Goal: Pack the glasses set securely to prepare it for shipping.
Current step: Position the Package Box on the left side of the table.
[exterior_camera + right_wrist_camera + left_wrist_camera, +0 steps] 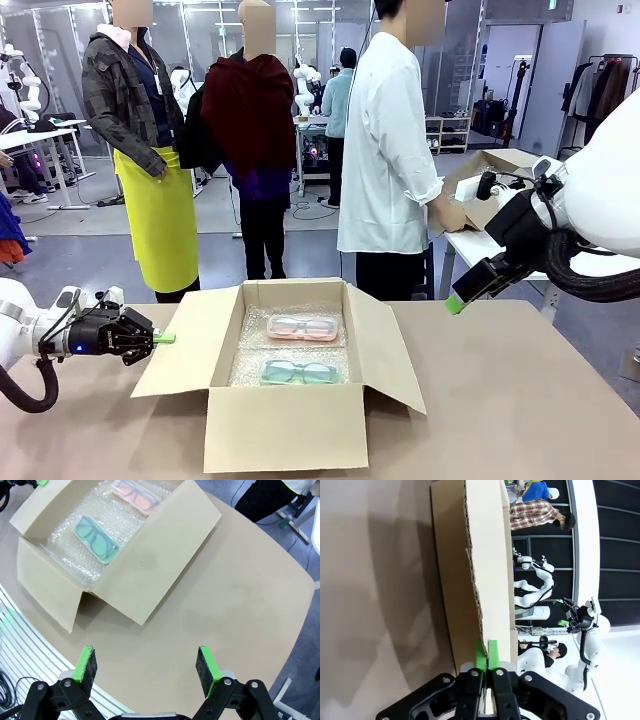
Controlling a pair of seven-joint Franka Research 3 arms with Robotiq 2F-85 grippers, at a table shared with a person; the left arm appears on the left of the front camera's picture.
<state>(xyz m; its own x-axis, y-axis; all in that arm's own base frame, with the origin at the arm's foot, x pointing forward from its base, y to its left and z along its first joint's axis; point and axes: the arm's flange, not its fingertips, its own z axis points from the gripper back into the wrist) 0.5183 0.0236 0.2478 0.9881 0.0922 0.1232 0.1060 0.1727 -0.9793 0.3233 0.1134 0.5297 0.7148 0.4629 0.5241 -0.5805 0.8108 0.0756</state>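
You have bare surface (520, 400) right of the open box (285, 425). Inside the box lie the pink case (303, 327), farther from you, and the green case (299, 373), nearer. Your left fingers (163, 338) pinch the box's left flap edge. Your right fingers (146, 666) hang spread wide, empty, above the surface right of the box.
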